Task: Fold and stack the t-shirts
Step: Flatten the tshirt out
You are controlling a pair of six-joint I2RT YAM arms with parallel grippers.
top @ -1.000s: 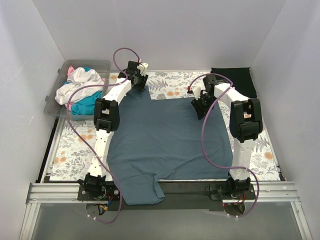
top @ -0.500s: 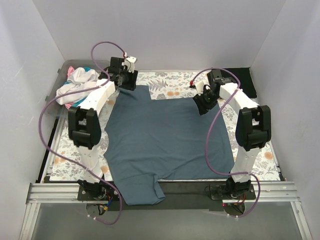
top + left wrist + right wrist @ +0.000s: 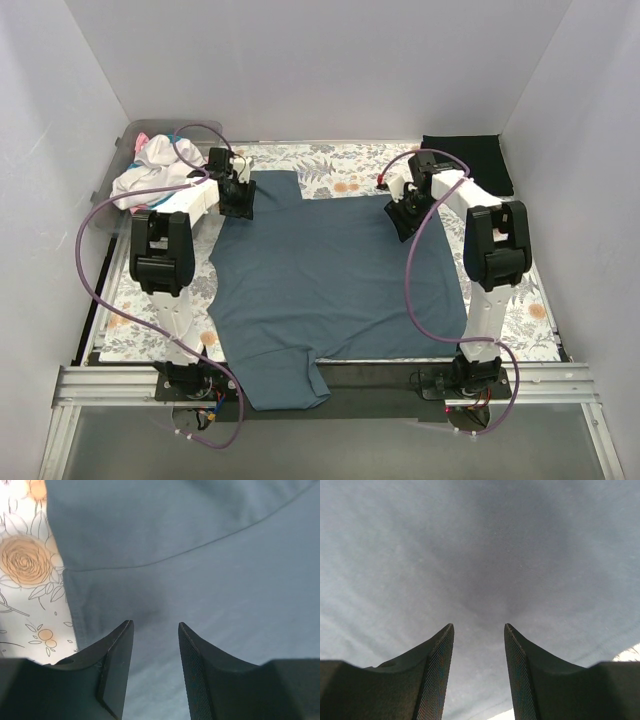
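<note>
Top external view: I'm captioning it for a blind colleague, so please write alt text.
A blue-grey t-shirt lies spread flat on a floral table cloth, with the left gripper and right gripper, both open, low over its far corners. A bin of crumpled shirts sits far left; a folded black shirt far right.

Overhead view. A spread shirt (image 3: pixel 330 270) lies flat on the middle of the tabletop (image 3: pixel 340 165); its near end passes the tabletop's near edge, between the two arm bases. A folded shirt (image 3: pixel 468 160) lies at the far right corner, apart from the spread one. A bin (image 3: pixel 200 130) stands at the far left corner, with a heap of shirts (image 3: pixel 150 175) in it. The left gripper (image 3: pixel 238 205) is over the spread shirt's far left part, beside its edge; the right gripper (image 3: pixel 403 222) is over its far right corner.
</note>
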